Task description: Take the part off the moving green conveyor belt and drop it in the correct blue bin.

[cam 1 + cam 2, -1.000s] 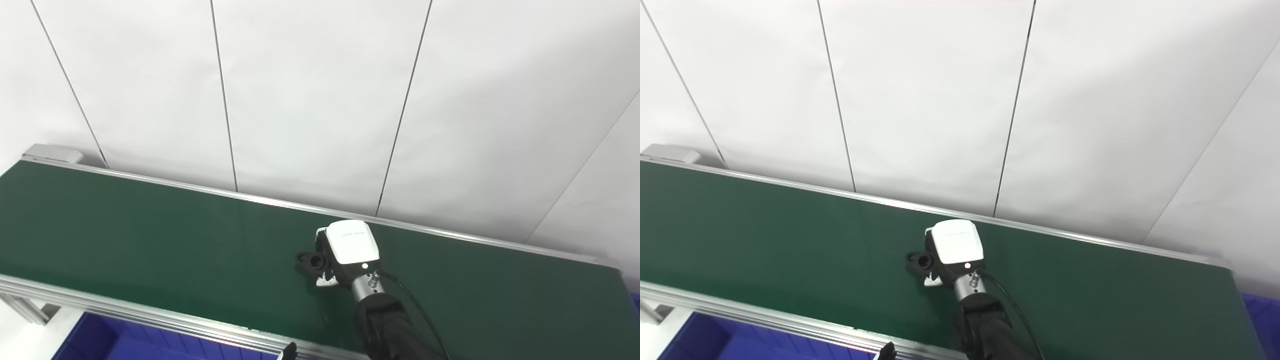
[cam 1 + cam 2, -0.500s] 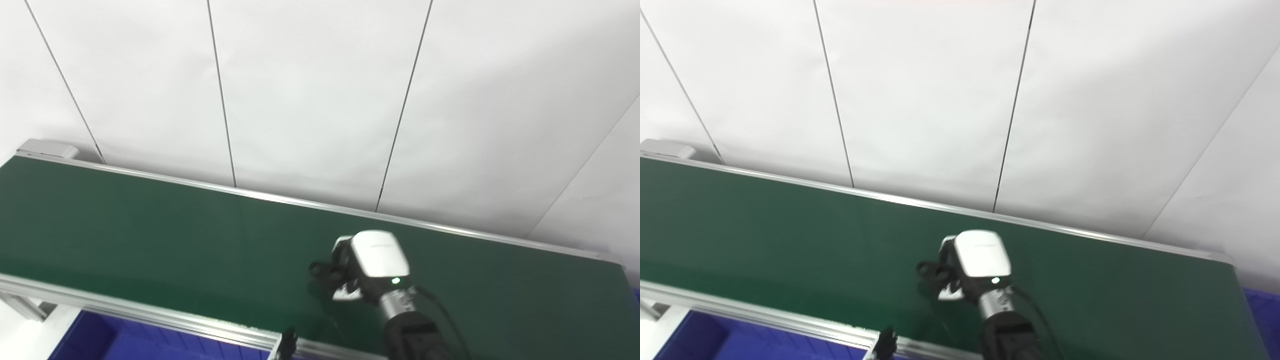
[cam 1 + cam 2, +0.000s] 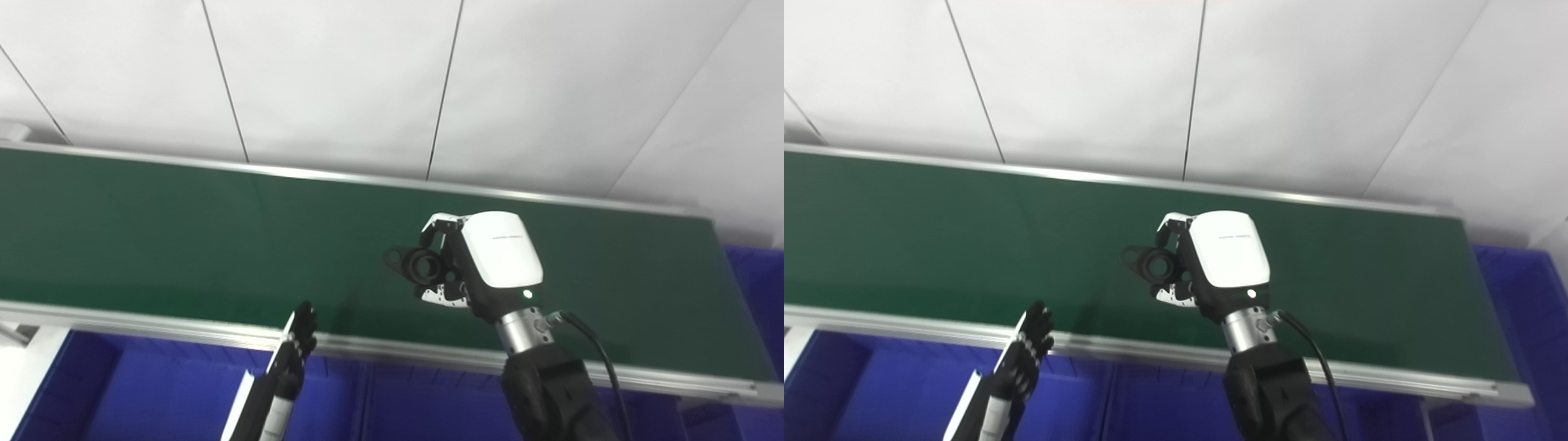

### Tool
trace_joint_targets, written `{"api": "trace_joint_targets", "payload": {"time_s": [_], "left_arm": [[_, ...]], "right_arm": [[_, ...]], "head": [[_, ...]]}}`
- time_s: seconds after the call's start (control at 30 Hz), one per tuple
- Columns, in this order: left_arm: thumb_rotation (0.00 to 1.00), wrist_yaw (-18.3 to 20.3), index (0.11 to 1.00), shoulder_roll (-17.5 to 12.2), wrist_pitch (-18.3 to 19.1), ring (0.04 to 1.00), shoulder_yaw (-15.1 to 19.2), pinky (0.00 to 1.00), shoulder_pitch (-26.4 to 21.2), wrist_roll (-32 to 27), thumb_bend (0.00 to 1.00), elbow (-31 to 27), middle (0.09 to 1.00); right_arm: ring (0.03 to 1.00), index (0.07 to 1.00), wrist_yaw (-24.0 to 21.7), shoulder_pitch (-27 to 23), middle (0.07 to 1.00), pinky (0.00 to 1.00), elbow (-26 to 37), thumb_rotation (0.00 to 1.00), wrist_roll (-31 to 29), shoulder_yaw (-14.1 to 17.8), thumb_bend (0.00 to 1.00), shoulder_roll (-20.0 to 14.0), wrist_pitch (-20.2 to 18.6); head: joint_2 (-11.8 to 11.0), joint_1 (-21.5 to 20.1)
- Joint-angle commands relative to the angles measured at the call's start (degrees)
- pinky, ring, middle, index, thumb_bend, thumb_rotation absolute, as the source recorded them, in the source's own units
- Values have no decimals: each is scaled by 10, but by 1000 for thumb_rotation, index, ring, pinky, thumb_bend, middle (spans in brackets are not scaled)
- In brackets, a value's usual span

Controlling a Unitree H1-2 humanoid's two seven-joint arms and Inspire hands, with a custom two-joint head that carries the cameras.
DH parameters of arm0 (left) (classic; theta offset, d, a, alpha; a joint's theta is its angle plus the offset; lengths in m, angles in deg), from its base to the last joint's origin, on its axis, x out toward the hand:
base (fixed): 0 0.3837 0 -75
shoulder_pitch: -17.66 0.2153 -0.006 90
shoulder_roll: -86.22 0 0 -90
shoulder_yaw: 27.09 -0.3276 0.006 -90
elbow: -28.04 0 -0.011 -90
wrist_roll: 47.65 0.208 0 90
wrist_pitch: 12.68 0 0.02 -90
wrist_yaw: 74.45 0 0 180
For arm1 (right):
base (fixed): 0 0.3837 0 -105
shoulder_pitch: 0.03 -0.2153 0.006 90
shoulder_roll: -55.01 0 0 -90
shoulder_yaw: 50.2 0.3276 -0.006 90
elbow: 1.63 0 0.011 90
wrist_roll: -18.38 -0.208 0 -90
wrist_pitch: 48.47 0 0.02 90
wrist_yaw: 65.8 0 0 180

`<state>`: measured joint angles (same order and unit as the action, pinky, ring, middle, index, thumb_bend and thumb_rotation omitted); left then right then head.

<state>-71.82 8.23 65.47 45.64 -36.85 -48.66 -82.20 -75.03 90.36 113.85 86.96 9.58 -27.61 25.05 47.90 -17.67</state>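
Belt runs bare to either side of the right hand, its near rail bordering blue bins below; fingers grip a black ringed part over the belt; left hand hangs by that rail, fingers straight.

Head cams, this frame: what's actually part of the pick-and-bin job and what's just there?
In the job:
- black part, held by the right hand
- green conveyor belt
- blue bins below the belt's near rail

Just there:
- left hand, holding nothing, fingers straight, over the bins
- white wall panels
- black cable at the right wrist
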Motion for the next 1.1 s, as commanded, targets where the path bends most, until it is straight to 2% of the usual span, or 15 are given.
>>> {"api": "trace_joint_targets", "payload": {"time_s": [0.0, 0.03, 0.2, 0.37, 0.53, 0.63, 0.7, 0.9, 1.07], "left_arm": [[1000, 10, 1000, -9, 9, 1000, 6, 1000, 1, -8, 723, -29, 1000], [1000, 11, 1000, -11, 18, 1000, 10, 1000, 1, -12, 719, -36, 1000], [1000, 19, 1000, -23, 40, 1000, 27, 1000, -1, -39, 677, -52, 1000], [1000, 24, 1000, -33, 45, 1000, 43, 1000, -6, -49, 699, -57, 1000], [1000, 31, 1000, -38, 50, 1000, 54, 1000, -11, -51, 703, -58, 1000], [999, 34, 1000, -39, 58, 1000, 58, 1000, -12, -51, 709, -64, 1000], [999, 36, 1000, -40, 60, 1000, 59, 1000, -13, -53, 708, -67, 1000], [984, 35, 1000, -35, 66, 1000, 59, 1000, -9, -51, 719, -76, 1000], [998, 31, 1000, -32, 78, 1000, 59, 1000, -7, -45, 726, -85, 1000]], "right_arm": [[271, 515, -8, 24, 438, 191, 42, 0, 13, -1, 518, 20, 5], [264, 502, -18, 38, 456, 191, 53, 0, 17, -3, 521, 25, 8], [247, 487, -66, 100, 472, 169, 107, 0, 25, -2, 525, 34, 20], [236, 485, -43, 169, 472, 162, 131, 0, 12, -11, 527, 45, 38], [244, 486, -30, 211, 473, 167, 100, 0, 2, -22, 525, 55, 47], [271, 486, -1, 222, 475, 195, 57, 0, -10, -26, 524, 59, 52], [271, 487, 0, 222, 475, 198, 36, 0, -7, -30, 524, 59, 46], [228, 486, -25, 208, 472, 162, -1, 0, 22, -31, 526, 57, 28], [253, 485, -70, 206, 473, 183, -11, 0, 39, -27, 527, 61, 13]], "head": [[11, -13], [22, -24], [34, -47], [48, -54], [60, -50], [65, -47], [69, -45], [72, -44], [78, -51]]}}
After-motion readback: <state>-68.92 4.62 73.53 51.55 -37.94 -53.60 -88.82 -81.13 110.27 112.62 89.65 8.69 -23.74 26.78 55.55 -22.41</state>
